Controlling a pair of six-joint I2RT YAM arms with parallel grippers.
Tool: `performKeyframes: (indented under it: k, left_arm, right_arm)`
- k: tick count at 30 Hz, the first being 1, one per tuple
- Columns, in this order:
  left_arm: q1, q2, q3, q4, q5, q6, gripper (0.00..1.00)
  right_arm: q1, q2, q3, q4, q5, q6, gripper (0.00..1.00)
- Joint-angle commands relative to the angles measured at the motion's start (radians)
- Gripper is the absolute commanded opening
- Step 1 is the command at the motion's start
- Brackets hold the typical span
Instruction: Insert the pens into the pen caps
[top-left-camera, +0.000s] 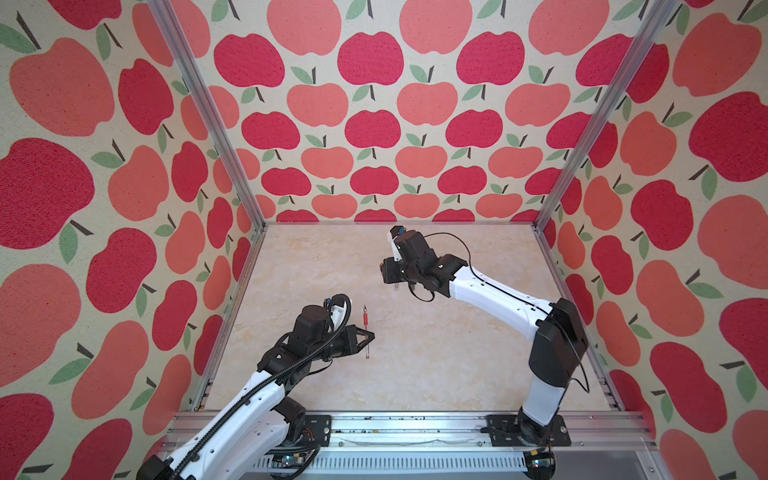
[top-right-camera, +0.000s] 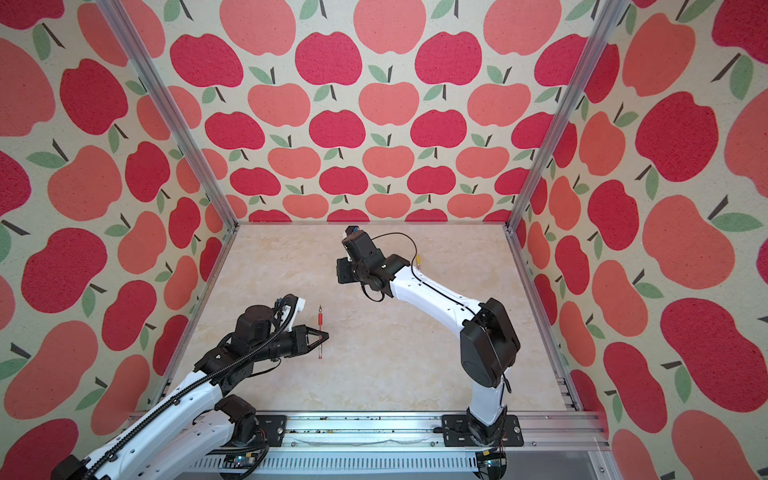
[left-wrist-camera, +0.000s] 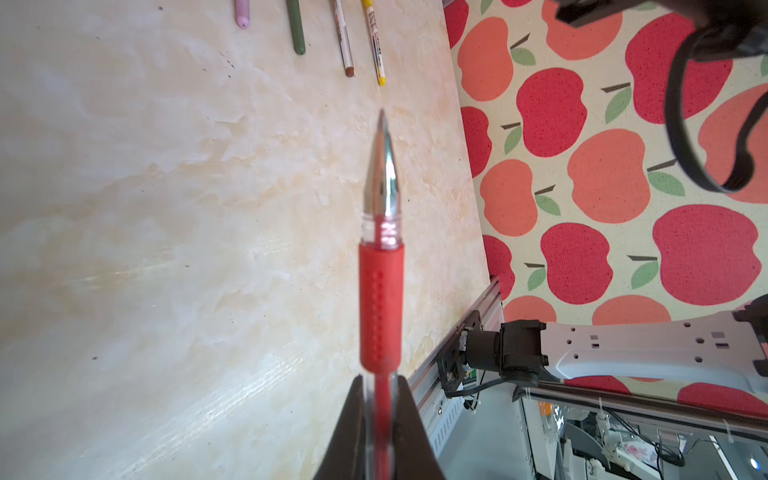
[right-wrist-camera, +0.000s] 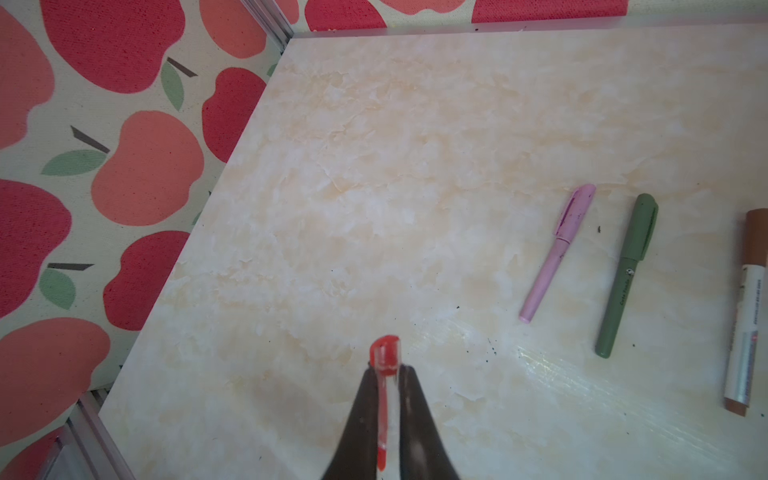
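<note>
My left gripper (left-wrist-camera: 380, 384) is shut on the clear barrel of the red pen (left-wrist-camera: 380, 299), just behind its red grip, and the silver tip sticks out uncapped. In both top views the red pen (top-left-camera: 366, 332) crosses the left gripper (top-left-camera: 371, 336) above the table's left front. My right gripper (right-wrist-camera: 388, 374) is shut on a clear pen cap with a red end and clip (right-wrist-camera: 387, 357), held above the table. In the right wrist view lie a lilac pen (right-wrist-camera: 555, 257), a dark green pen (right-wrist-camera: 625, 278) and a white-and-brown pen (right-wrist-camera: 744, 316), each wearing its cap.
The right arm's wrist (top-left-camera: 409, 266) hangs over the table's middle back and hides its fingers in both top views. A yellow pen end (top-right-camera: 419, 261) peeks out beside that arm. Apple-patterned walls (top-left-camera: 124, 249) and metal posts (top-left-camera: 232, 166) close in the marbled table (top-left-camera: 436, 353).
</note>
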Motion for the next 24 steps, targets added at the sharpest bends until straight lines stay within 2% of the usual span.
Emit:
performKeyframes:
  k: [1, 13, 24]
  left_arm:
    - [-0.033, 0.035, 0.040, 0.124, -0.011, 0.036, 0.00]
    - [-0.059, 0.151, 0.078, 0.227, -0.042, 0.055, 0.00]
    - [-0.056, 0.219, 0.104, 0.276, -0.046, 0.058, 0.00]
  right_arm:
    - [-0.004, -0.060, -0.054, 0.084, -0.012, 0.074, 0.07]
    - [0.008, -0.114, -0.157, 0.183, -0.111, 0.198, 0.06]
    - [0.021, -0.160, -0.200, 0.206, -0.128, 0.223, 0.06]
